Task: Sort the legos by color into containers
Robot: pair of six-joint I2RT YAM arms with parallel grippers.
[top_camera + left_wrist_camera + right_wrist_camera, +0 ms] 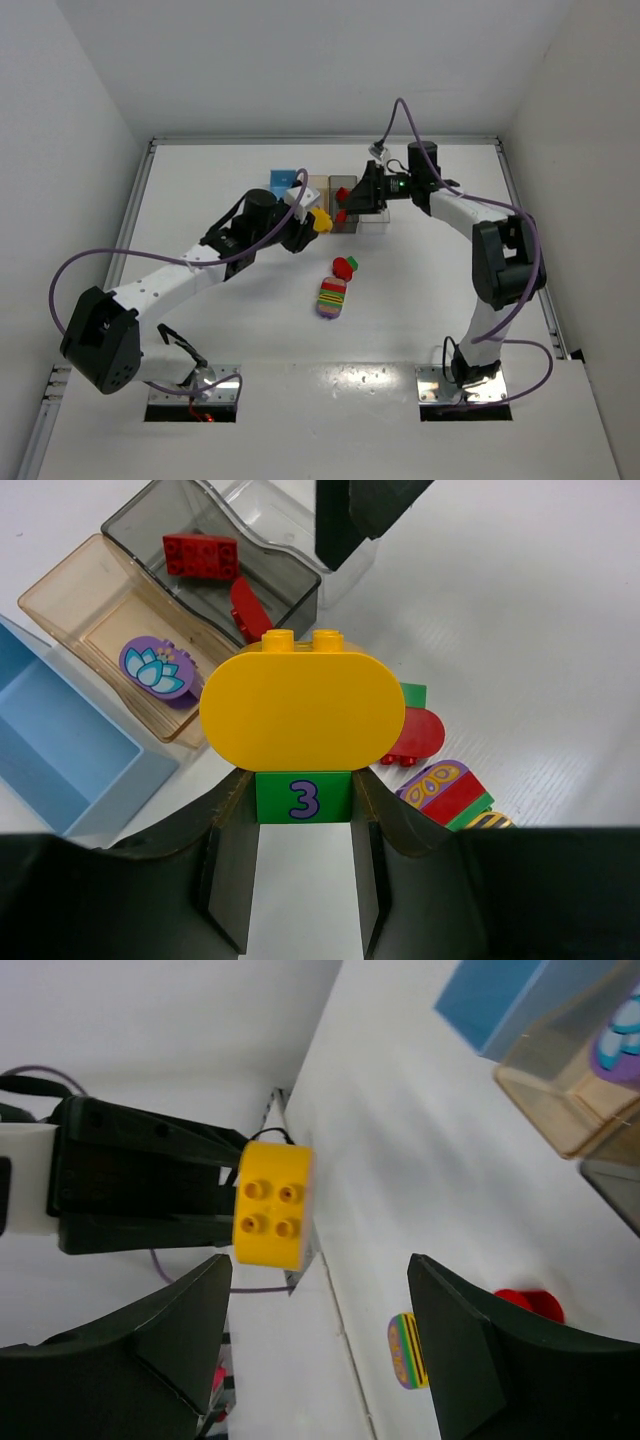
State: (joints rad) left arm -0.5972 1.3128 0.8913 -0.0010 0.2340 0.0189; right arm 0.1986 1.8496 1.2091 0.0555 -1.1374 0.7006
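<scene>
My left gripper (312, 222) is shut on a clump of a yellow oval lego (300, 710) stacked on a green lego marked 3 (303, 796). It holds the clump above the table just in front of the bins. The blue bin (60, 740) is empty. The tan bin (90, 610) holds a purple lotus lego (155, 668). The dark grey bin (290, 575) holds two red legos (200, 555). The clear bin (270, 515) stands to the right of it. My right gripper (320, 1260) is open and empty, hovering over the dark grey and clear bins (358, 200). It faces the held yellow lego (272, 1203).
A red lego (343, 267) with a green one (353, 262) beside it lies on the table in front of the bins. A striped multicoloured clump (332, 297) lies just nearer. The four bins stand in a row at the back centre (315, 190).
</scene>
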